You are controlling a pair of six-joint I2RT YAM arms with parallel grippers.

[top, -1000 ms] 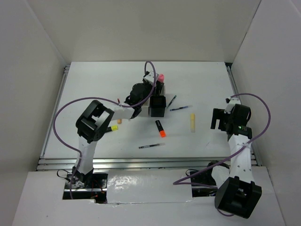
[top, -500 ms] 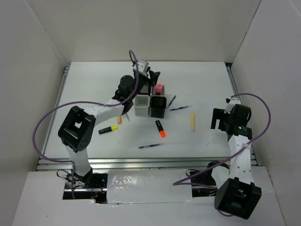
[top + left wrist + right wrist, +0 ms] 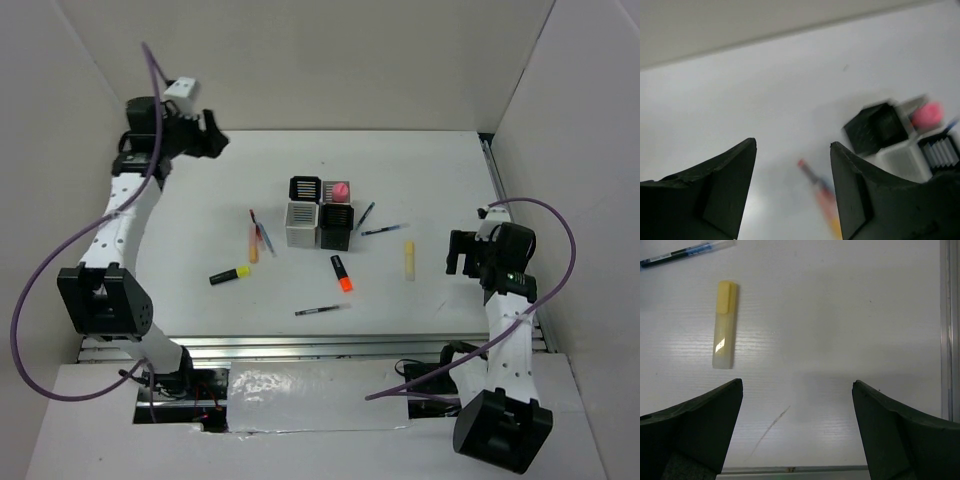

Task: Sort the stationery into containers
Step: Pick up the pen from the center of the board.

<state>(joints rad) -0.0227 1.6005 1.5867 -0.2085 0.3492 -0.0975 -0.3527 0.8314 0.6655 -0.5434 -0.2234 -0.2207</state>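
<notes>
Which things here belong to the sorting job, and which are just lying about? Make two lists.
Job:
cups
pink highlighter, already in a cup
orange highlighter
yellow highlighter
peach highlighter
pale highlighter
pens, lying loose

Not the job:
cable
rail
walls

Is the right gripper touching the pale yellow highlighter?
Apart. The right wrist view shows the right gripper with its jaws wide open, and a strip of bare table lies between them and the pale yellow highlighter.
</notes>
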